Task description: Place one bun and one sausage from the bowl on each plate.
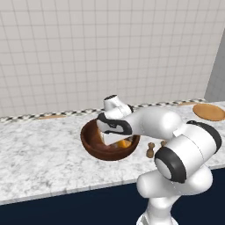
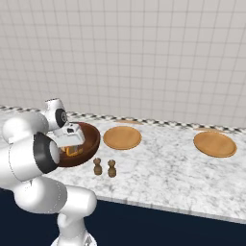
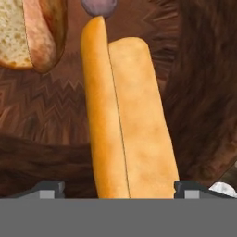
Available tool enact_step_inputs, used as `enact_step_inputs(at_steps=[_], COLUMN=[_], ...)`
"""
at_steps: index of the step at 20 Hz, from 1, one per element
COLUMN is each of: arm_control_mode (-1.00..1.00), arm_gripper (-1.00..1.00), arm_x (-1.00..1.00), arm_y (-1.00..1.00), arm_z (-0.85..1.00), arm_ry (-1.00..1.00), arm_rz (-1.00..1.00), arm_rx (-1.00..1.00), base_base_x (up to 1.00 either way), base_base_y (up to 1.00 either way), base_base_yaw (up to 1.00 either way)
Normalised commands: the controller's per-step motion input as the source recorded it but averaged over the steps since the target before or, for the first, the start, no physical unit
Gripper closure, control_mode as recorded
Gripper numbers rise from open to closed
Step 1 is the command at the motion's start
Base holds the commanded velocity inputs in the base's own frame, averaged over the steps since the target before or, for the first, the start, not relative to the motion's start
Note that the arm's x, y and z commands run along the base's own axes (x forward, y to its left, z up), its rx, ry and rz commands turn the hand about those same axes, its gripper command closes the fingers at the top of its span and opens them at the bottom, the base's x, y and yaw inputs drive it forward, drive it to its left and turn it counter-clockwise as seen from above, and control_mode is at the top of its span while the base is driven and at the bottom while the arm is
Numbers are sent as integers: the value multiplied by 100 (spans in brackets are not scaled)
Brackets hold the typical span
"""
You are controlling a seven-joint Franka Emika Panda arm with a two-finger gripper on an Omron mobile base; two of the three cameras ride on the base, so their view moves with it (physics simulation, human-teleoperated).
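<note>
A long golden bun [image 3: 129, 120] lies on the floor of the dark wooden bowl [image 3: 46, 111], running straight away from the hand. My gripper [image 3: 119, 189] is low inside the bowl [image 1: 90, 145], open, with one finger tip on each side of the bun's near end; the right tip is very close to it. A second bun [image 3: 16, 37] with a reddish-brown side lies at the upper left, and a dark rounded end [image 3: 99, 7] that may be a sausage shows at the top. Two tan plates [image 2: 122, 138] [image 2: 215, 144] lie to the right of the bowl [image 2: 91, 139].
Two small brown shakers [image 2: 97, 166] [image 2: 112, 168] stand on the marble counter just in front of the bowl's right side. The far plate [image 1: 208, 112] lies near the counter's right end. A tiled wall runs behind the counter.
</note>
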Motion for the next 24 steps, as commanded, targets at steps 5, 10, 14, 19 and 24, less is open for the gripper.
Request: enact_step_inputs(at_steps=[5,10,14,19,24], arm_control_mode=[-100,-100,-100,-100,-100], arm_gripper=[100,100,100,100,100], arm_x=[0,0,-12,-16,2], arm_y=[0,-3,-2,-32,-90], arm_z=[0,8,49,69,50], arm_ry=[0,0,0,-9,-16], arm_rz=[0,0,0,0,0], arm_rx=[0,0,0,4,17], base_base_x=[0,0,0,0,0], base_base_y=[0,0,0,0,0], base_base_yaw=[0,0,0,0,0])
